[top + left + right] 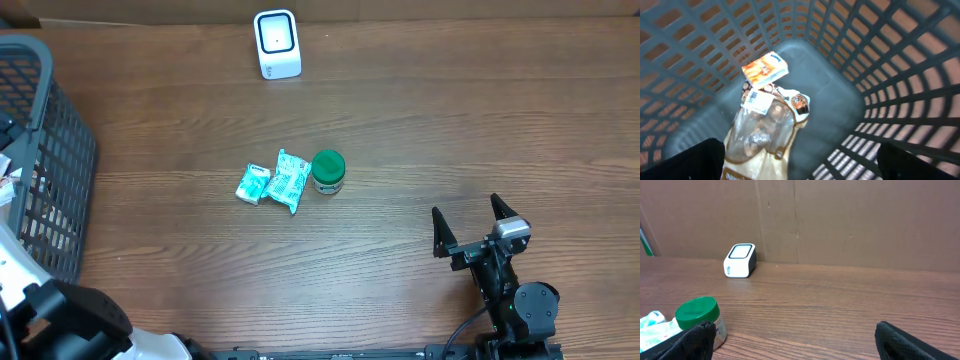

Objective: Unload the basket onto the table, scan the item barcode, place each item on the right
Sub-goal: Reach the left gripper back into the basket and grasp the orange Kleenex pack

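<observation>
Overhead, I see jar (pixel 328 171) and packets (pixel 290 182) mid-tabletop, probably laid out for pickup, scanner (pixel 277 44) at the far edge. Right end effector (pixel 467 215) spread, empty; left end effector (pixel 800 167) spread over the basket (pixel 60 130).

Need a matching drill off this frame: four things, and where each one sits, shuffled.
Things:
1. scanner
2. green-lidded jar
3. orange box
4. right gripper

Places:
a. inside the basket
b. far edge of the table
c. near right side, jaws open
d. mid-table, beside the teal packets

Pairs: 1-b, 2-d, 3-a, 4-c
</observation>
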You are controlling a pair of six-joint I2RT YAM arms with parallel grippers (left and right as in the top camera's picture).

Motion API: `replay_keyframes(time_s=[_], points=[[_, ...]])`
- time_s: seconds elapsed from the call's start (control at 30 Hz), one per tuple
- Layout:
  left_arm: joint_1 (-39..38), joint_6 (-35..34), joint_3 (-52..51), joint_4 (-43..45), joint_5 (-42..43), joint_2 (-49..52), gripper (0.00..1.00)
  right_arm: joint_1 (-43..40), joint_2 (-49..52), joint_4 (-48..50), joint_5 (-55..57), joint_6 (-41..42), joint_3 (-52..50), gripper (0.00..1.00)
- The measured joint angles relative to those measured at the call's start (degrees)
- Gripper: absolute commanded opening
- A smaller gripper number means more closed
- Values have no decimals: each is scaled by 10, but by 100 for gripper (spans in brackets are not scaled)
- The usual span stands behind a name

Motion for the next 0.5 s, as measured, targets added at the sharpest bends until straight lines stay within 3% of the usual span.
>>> replay_keyframes(time_s=[0.5], points=[[3, 135, -13, 98, -46, 133, 95, 0, 0, 0, 0, 0, 0, 100]])
